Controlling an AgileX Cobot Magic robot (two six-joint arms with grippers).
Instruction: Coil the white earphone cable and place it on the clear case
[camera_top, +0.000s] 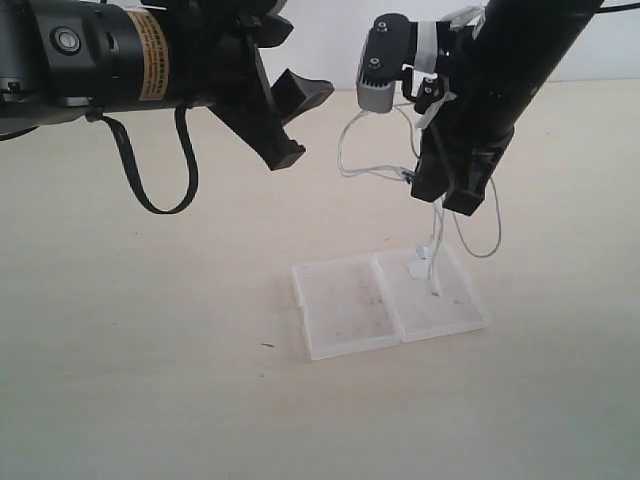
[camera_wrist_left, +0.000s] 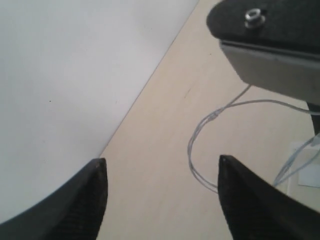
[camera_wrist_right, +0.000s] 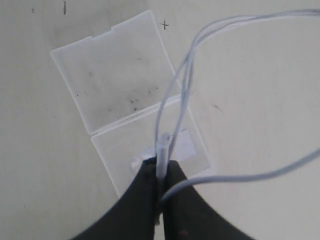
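The clear case (camera_top: 345, 305) lies open and flat on the table, both halves facing up, with a whitish label (camera_wrist_right: 186, 145) on one half. My right gripper (camera_top: 448, 200) hangs well above the labelled half, shut on the white earphone cable (camera_top: 436, 255). In the right wrist view a small stiff white piece (camera_wrist_right: 162, 150) of the cable sticks out from between the closed fingers of my right gripper (camera_wrist_right: 161, 167), over the case (camera_wrist_right: 115, 75). Loose loops of cable (camera_wrist_left: 190, 150) trail away over the table. My left gripper (camera_top: 290, 120) is raised to the left of it, open and holding nothing (camera_wrist_left: 161, 165).
The pale wooden table (camera_top: 150, 350) meets a white wall (camera_wrist_left: 75, 75) at the back. A black cable loop (camera_top: 160, 190) hangs from the left arm. Part of the right arm's housing (camera_wrist_left: 270, 45) shows in the left wrist view.
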